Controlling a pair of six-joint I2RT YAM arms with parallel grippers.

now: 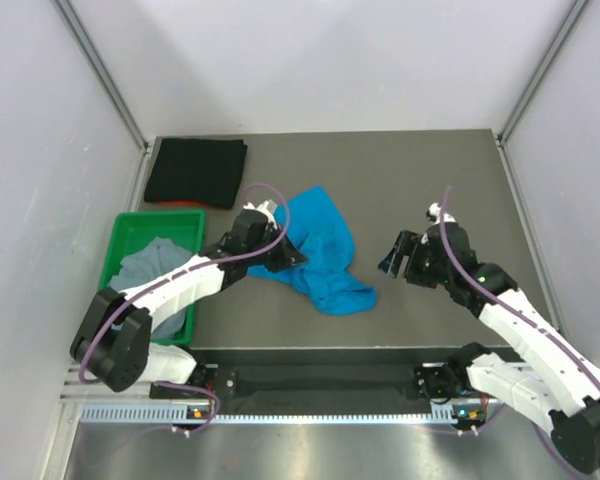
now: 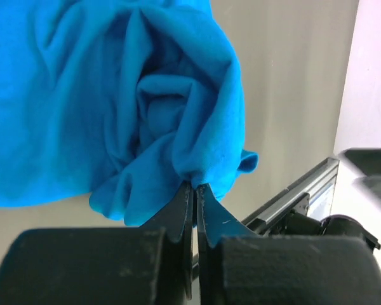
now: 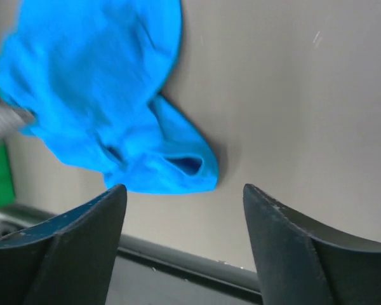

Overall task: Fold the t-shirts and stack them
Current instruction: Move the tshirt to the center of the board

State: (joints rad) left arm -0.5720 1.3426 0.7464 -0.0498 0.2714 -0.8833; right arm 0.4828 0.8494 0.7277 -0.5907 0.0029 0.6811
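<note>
Nearest the bases, right claw [image 1: 395, 255]: jaws apart, empty, hovering over bare tabletop [image 1: 430, 180] near the blue t-shirt [image 1: 325, 255].
Left claw [image 2: 195, 185]: pinched tight on a bunched fold of the blue t-shirt.
Blue t-shirt, condition: crumpled mid-tabletop; judged soft, light, limp; best taken at hem corners or shoulders.
Grey t-shirt [image 1: 155, 262]: lying in green bin [image 1: 130, 225], left side.
Black t-shirt [image 1: 195, 172]: folded, far left corner.

The blue t-shirt [image 1: 325, 250] is soft, matt cloth with a fine knit, heavily creased, and the black t-shirt [image 1: 195, 172] is equally dull cloth. The green bin [image 1: 160, 215] is smooth plastic with a faint sheen. The table [image 1: 410, 170] is matt grey; the front rail [image 1: 310, 412] is ribbed bare metal.
</note>
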